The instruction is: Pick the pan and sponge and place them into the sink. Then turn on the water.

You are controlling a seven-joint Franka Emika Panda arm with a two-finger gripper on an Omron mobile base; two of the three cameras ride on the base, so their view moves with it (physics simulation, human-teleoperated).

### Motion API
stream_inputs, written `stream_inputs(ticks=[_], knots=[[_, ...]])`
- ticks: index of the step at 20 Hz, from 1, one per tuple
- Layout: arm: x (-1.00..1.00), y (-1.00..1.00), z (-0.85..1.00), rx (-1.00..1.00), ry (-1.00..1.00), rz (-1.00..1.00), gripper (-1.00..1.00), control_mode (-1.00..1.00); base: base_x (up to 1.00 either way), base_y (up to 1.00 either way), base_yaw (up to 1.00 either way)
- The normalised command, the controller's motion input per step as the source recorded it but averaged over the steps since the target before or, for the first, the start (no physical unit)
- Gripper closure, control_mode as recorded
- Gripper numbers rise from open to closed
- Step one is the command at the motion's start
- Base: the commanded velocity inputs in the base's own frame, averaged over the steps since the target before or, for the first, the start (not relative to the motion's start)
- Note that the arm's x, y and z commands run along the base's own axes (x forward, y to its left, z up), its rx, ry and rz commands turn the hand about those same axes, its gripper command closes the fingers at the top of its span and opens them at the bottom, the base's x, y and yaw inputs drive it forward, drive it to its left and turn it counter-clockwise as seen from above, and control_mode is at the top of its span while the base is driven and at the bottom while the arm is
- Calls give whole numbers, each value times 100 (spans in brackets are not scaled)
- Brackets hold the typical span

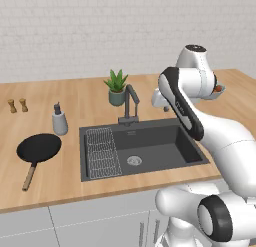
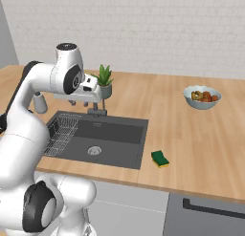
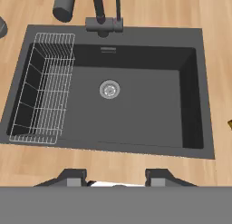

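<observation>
The black pan [image 1: 39, 148] lies flat on the counter left of the sink [image 1: 190, 150], its wooden handle pointing toward the front edge. On the counter to the right of the sink [image 2: 136, 156], near its front corner, rests the green and yellow sponge [image 2: 160, 158]. My gripper [image 2: 79, 103] hangs high above the basin, close to the faucet [image 2: 97, 106]. In the hand view the gripper [image 3: 115, 177] looks straight down into the sink [image 3: 149, 105], and its fingertips [image 3: 72, 177] stand apart with nothing between them. Water is not in view at the spout.
A wire rack [image 1: 102, 152] fills the sink's left side. Behind the sink stand the dark faucet [image 1: 131, 103] and a potted plant [image 1: 117, 88]. A soap dispenser [image 1: 60, 121] and two small shakers [image 1: 11, 106] sit near the pan. A bowl of food [image 2: 202, 97] sits at the back right.
</observation>
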Motion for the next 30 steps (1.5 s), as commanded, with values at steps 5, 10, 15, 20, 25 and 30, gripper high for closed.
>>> stream_inputs(ticks=[5, 10, 15, 20, 25, 30], knots=[[0, 58, -11, 0, 3, -1, -100, -100, 0, 0, 0], [0, 100, -6, -1, 0, 0, -100, -100, 0, 0, 0], [0, 100, -7, -8, 1, 0, -100, -100, 0, 0, 0], [0, 100, -16, -8, 2, 0, -100, -100, 0, 0, 0], [14, 100, -32, -7, 3, 0, -100, -100, 0, 0, 0], [36, 100, -44, -3, 8, 0, -100, -100, 0, 0, 0]])
